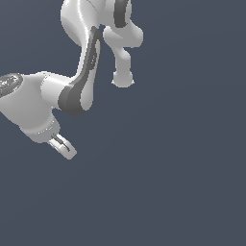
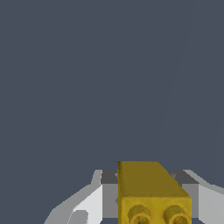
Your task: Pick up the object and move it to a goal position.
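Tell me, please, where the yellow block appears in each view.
Exterior view: the block cannot be made out; only the gripper shows, low at that view's left.
Wrist view: the block sits between the fingers, at the frame's edge.
Shared landmark: the gripper.

background point(image 1: 182, 168): plain slate blue-grey field, fills the exterior view around everything else.
surface detail: none visible; no edge, seam or horizon to tell floor from wall.
shading: near uniform in the exterior view, no distinct cast shadow.
wrist view: same blue-grey field point(image 2: 87, 78) over most of the picture.
tone there: a faint, slightly lighter band runs slantwise on one side; its cause cannot be told.
other items: cannot tell of any; only the flat field shows.
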`<state>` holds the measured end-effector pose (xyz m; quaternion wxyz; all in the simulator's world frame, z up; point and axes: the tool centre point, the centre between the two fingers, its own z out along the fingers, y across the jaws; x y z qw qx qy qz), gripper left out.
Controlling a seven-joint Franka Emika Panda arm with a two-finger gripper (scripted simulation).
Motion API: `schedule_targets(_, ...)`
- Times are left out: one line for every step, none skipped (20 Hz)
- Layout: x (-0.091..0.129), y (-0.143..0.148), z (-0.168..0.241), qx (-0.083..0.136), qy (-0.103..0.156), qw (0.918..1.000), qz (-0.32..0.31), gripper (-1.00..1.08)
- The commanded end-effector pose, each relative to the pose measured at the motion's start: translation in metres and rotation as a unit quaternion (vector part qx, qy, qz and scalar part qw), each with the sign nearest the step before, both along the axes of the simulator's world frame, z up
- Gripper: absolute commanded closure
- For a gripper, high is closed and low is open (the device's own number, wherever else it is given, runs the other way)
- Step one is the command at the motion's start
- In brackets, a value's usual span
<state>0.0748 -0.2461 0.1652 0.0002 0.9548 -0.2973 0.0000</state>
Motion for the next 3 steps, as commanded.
schedule_targets(0.0016, -0.0012, 0.0015, 0.000, 0.000, 1.0000, 0.000, 1.08)
schedule_targets(0.0018, -0.0012, 0.0015, 0.000, 0.000, 1.0000, 0.000, 1.08)
schedule_targets(0.0018, -0.0012, 0.0015, 0.000, 0.000, 1.0000, 0.000, 1.08)
